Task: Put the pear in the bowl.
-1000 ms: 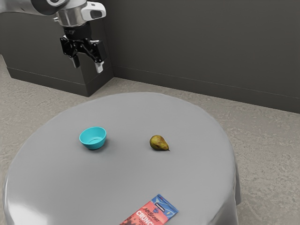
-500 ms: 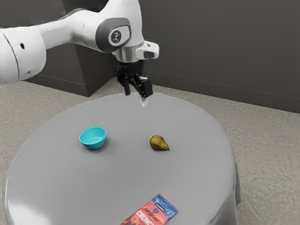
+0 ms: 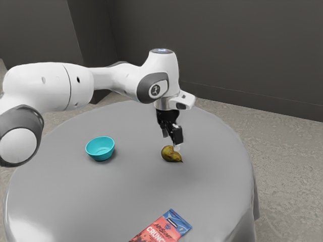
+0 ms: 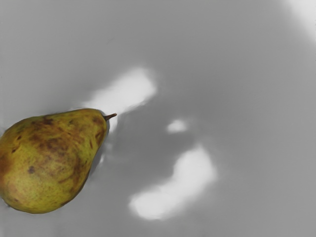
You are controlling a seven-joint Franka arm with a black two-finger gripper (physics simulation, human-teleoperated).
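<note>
My gripper [image 3: 171, 141] is low over the table with its two fingers apart, right at the pear [image 3: 170, 155]. One fingertip overlaps the pear's upper edge in the exterior view; whether it touches is hard to tell. The pear lies on its side, green-yellow with brown patches, its stem pointing to the exterior view's right. In the wrist view the pear [image 4: 49, 160] is large and close, cut off by the picture's edge. The turquoise bowl [image 3: 100, 149] stands upright and empty, toward the exterior view's left from the pear.
A red and blue snack packet [image 3: 163, 229] lies flat at the near side of the round grey table [image 3: 131, 196]. Bare tabletop separates the bowl from the pear. My arm reaches over the table behind the bowl.
My gripper has come from the upper left of the exterior view, moving right and down to the pear. Bowl, pear and packet have stayed where they were.
</note>
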